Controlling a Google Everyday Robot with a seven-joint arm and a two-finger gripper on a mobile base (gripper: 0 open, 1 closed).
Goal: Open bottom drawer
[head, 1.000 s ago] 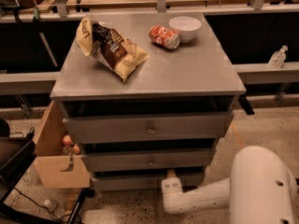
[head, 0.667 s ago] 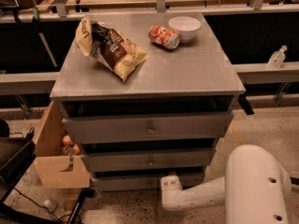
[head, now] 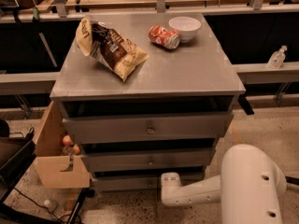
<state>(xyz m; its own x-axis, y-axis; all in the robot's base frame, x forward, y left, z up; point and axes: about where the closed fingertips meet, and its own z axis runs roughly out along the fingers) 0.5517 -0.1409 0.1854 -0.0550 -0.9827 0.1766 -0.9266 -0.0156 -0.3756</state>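
Down at floor level, the robot's white arm (head: 219, 190) reaches in from the right. Its gripper (head: 169, 181) sits just in front of the bottom drawer (head: 126, 183), right of the front's middle; whether the gripper is open or closed cannot be told. That drawer is the lowest of three in the grey cabinet (head: 187, 73), beneath the middle drawer (head: 117, 161) and the top drawer (head: 107, 129). On the cabinet's top, a chip bag (head: 112, 48) lies toward the back left corner. A red can (head: 164, 36) rests on its side just beside a white bowl (head: 184, 28) near the back edge. A cardboard box (head: 56, 169) stands against the cabinet's left side.
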